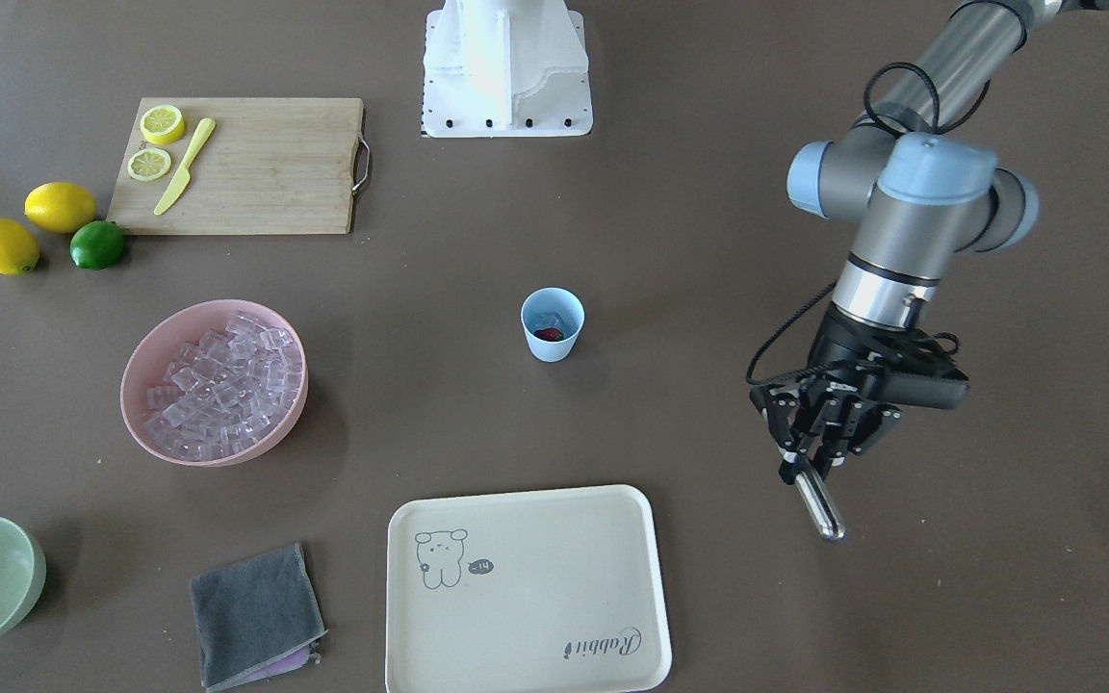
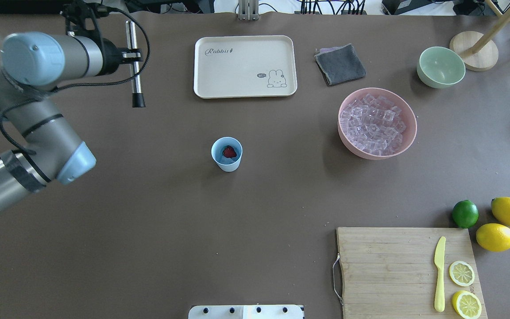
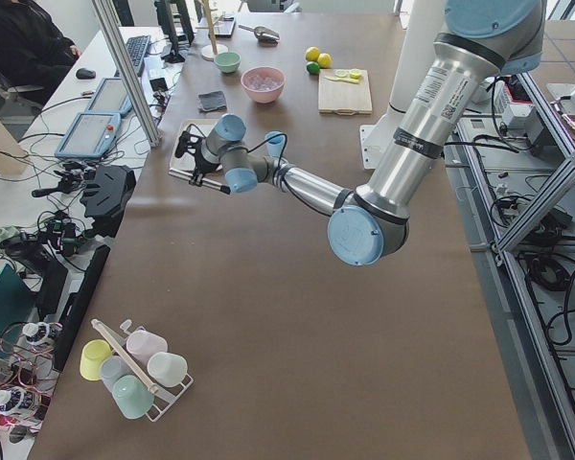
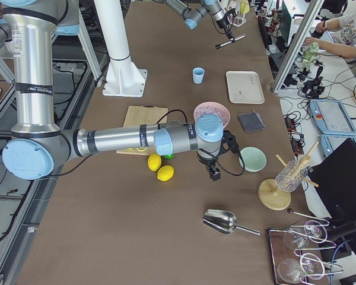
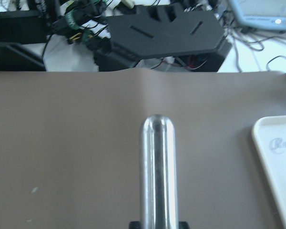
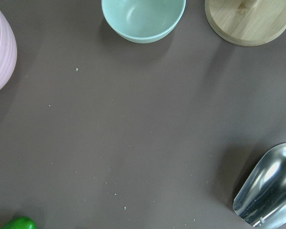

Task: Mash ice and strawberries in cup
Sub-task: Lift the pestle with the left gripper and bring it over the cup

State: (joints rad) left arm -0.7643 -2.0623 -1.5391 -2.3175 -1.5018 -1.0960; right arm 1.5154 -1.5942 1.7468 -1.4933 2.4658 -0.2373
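Left gripper (image 1: 810,464) clamps a steel muddler (image 1: 824,510) near the table (image 1: 997,597) edge, well apart from the cup (image 1: 552,324). Right gripper (image 4: 214,173) is wide open.

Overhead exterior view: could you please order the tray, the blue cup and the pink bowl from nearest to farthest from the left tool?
1. Cream tray, just right of the left tool.
2. Light blue cup, table centre.
3. Pink bowl, far right.

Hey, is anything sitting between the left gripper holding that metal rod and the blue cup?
Nothing visible. Only bare table lies between the left gripper, shut on the metal muddler, and the cup. The cream tray sits off to the side of that path.
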